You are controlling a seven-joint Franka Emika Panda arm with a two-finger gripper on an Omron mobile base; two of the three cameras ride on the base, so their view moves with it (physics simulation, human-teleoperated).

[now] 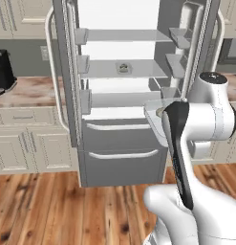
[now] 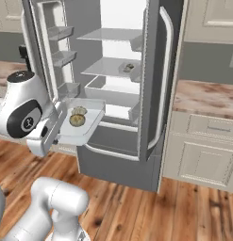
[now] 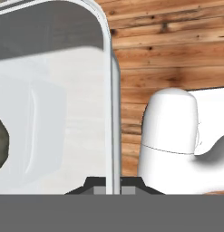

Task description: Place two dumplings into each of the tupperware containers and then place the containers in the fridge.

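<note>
In the right base view we see a shallow, pale grey tupperware container with rounded corners and a raised rim, held out level at centre left of the frame, just in front of the open fridge. Two creased, tan-olive dumplings sit side by side in it, touching. The gripper meets the container's near rim; in the hand view its dark tips are pressed together on that thin whitish rim, which runs up the middle of the frame, so the claw is pinching the container. That view also shows the tray's smooth, translucent wall and a sliver of one dumpling at the left edge, over wood-plank floor with visible grain at the upper right. In the left base view the arm's glossy white casing hides most of the container; only its curved corner shows at centre right. The fridge is grey metal outside, white-grey inside, with flat shelves and clear door bins. On a middle shelf lies a second container with dumplings inside, seen small in both base views. Cream panelled cabinets and a mottled reddish countertop flank the fridge.
</note>
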